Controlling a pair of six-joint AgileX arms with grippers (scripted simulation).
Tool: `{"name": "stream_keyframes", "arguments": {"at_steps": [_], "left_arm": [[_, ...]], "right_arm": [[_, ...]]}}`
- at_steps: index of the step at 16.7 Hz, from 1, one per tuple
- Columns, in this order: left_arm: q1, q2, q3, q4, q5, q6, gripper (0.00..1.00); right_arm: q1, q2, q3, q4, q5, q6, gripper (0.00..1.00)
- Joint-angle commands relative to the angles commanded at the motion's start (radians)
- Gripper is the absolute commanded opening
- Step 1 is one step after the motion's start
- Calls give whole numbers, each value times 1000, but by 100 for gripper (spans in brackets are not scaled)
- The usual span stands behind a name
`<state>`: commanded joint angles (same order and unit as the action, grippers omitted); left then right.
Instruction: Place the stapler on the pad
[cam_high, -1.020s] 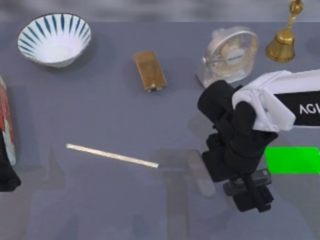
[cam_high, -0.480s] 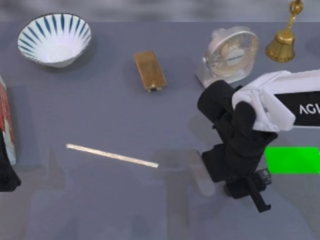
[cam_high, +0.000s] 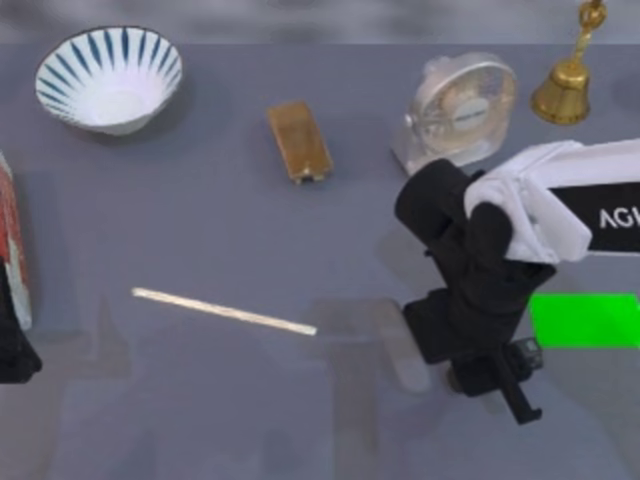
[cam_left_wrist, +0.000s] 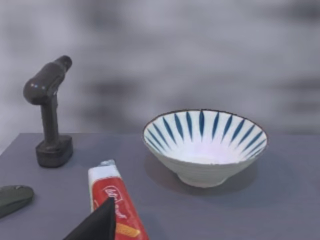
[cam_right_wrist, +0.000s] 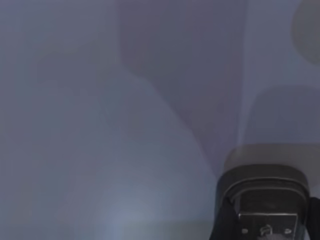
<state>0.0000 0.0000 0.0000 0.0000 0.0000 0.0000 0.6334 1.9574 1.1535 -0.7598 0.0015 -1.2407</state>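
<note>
The black stapler sits low at the table's right front, mostly hidden under my right gripper, which is shut on it. Only one dark end pokes out toward the pad. In the right wrist view the stapler fills the lower corner, close to the camera, over bare grey table. The bright green pad lies flat just right of the gripper, clear of the arm's white link. My left gripper is parked at the table's left edge; one black fingertip shows beside a red tube.
A blue-striped bowl stands at the back left, with a brown block mid-back. A clear round fan and a brass bell are at the back right. A pale thin stick lies centre-left. Red tube, drill.
A second ago the right gripper's fingers stood wider around the stapler; they have since closed on it. Nothing has moved in the last half second.
</note>
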Motion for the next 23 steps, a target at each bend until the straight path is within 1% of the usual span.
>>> {"name": "stream_keyframes", "arguments": {"at_steps": [2,4,8,10,12,17,20,23], "left_arm": [[0,0,0,0,0,0,100],[0,0,0,0,0,0,100],[0,0,0,0,0,0,100],[0,0,0,0,0,0,100],[0,0,0,0,0,0,100],[0,0,0,0,0,0,100],[0,0,0,0,0,0,100],[0,0,0,0,0,0,100]], "right_arm": [[3,-5,15,-16,0,-3,0],[5,-26,57,-75,0,-6,0],[8,-92,170,-282,0,-8,0],[8,-124,216,-351,-1,-7,0],[7,-142,235,-377,-1,-5,0],[3,-138,236,-373,1,6,0],[-10,-135,260,-353,15,94,0],[-42,-125,302,-326,37,281,0]]}}
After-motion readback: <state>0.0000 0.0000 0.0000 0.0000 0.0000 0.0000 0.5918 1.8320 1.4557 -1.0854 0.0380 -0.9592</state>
